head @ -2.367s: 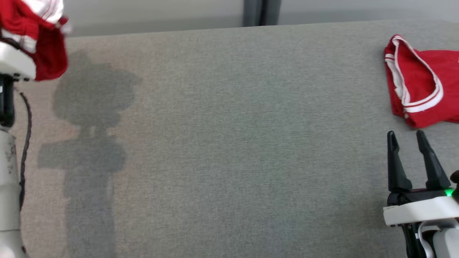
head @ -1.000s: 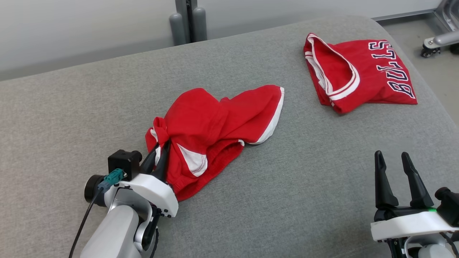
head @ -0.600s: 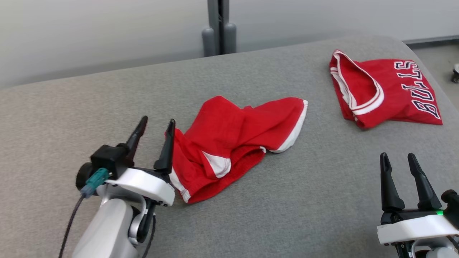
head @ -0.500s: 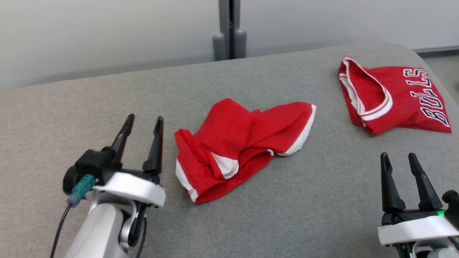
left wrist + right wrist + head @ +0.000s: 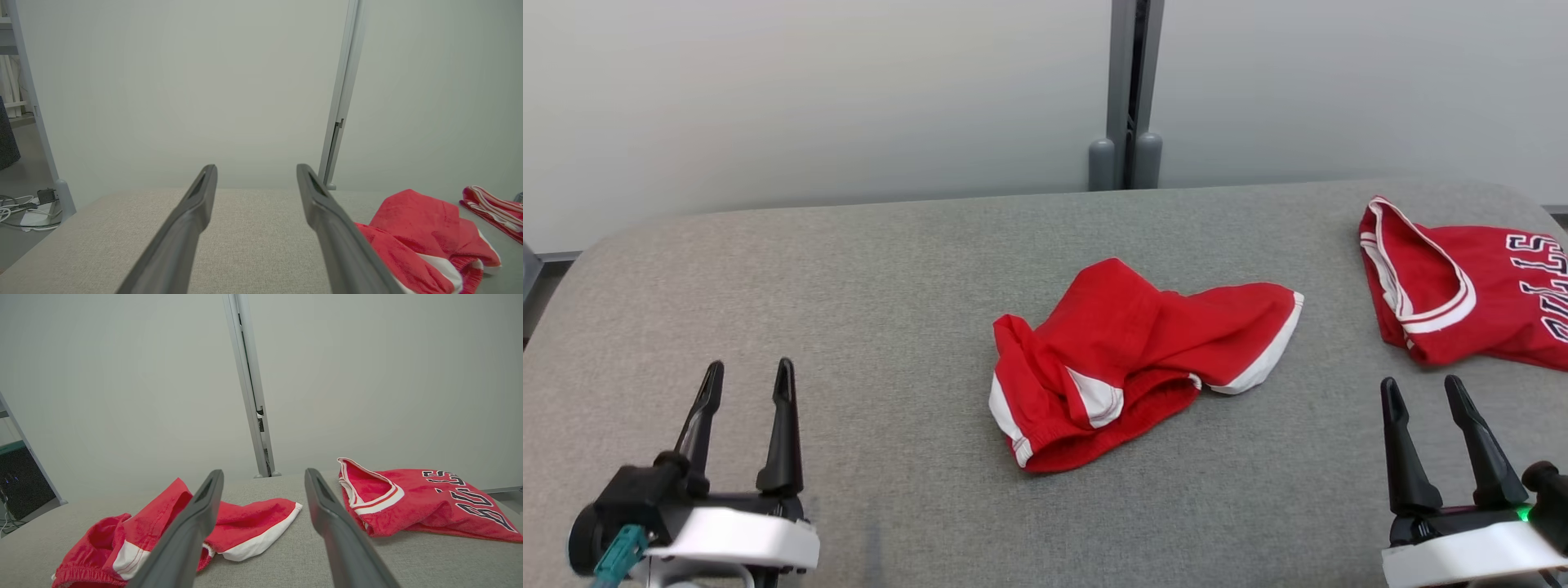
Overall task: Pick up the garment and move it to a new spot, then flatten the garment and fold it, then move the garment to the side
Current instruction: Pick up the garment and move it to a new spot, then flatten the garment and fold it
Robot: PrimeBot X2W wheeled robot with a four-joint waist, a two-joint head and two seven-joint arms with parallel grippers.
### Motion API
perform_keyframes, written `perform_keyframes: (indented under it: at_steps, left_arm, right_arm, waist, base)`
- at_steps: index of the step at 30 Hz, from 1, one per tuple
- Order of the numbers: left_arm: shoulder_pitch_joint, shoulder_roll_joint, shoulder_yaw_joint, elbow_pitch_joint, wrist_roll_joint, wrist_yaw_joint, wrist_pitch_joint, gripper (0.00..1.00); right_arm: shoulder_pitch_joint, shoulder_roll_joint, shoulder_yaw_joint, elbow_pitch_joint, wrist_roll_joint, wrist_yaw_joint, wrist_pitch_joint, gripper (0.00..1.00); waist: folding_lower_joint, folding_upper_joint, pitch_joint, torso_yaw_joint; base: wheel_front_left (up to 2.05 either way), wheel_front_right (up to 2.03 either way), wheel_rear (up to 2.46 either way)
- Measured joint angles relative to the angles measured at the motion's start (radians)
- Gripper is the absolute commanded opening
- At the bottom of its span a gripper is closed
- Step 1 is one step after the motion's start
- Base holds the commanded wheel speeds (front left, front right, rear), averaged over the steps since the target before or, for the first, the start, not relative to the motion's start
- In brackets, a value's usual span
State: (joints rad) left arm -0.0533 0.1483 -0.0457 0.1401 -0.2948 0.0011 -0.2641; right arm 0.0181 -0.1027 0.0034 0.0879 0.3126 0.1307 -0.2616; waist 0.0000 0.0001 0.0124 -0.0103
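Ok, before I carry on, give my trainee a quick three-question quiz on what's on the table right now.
1. True or false: the left gripper is shut on the crumpled red shorts with white trim.
2. Which lies nearer the right gripper: A) the shorts, B) the folded red jersey with dark lettering?
3. Fill in: both garments lie on the ___ fabric-covered table.
Key: 1 false, both grippers stand open and empty; 2 B; 3 grey.
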Motion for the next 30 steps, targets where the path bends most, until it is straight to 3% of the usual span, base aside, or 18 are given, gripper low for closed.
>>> perform_keyframes:
  at_steps: [12,16,30]
  left_arm:
    - [0.093,-0.060,0.056,-0.006,0.045,-0.032,0.000,1.00]
    - [0.108,-0.065,0.061,-0.003,0.071,-0.056,0.000,1.00]
    - [0.118,-0.083,0.082,-0.002,0.100,-0.072,0.000,1.00]
  right_arm:
    - [0.043,-0.005,0.003,0.005,0.000,0.000,0.000,1.00]
    - [0.047,-0.004,0.007,0.013,0.002,0.000,0.000,1.00]
    - [0.054,-0.002,0.008,0.025,0.003,0.000,0.000,1.00]
  waist:
    - [0.0000,0.0000,-0.021,0.048]
    - [0.0000,0.0000,-0.022,0.050]
    - [0.0000,0.0000,-0.026,0.044]
  base:
    - [0.00,0.00,0.00]
    - [0.00,0.00,0.00]
    - [0.00,0.00,0.00]
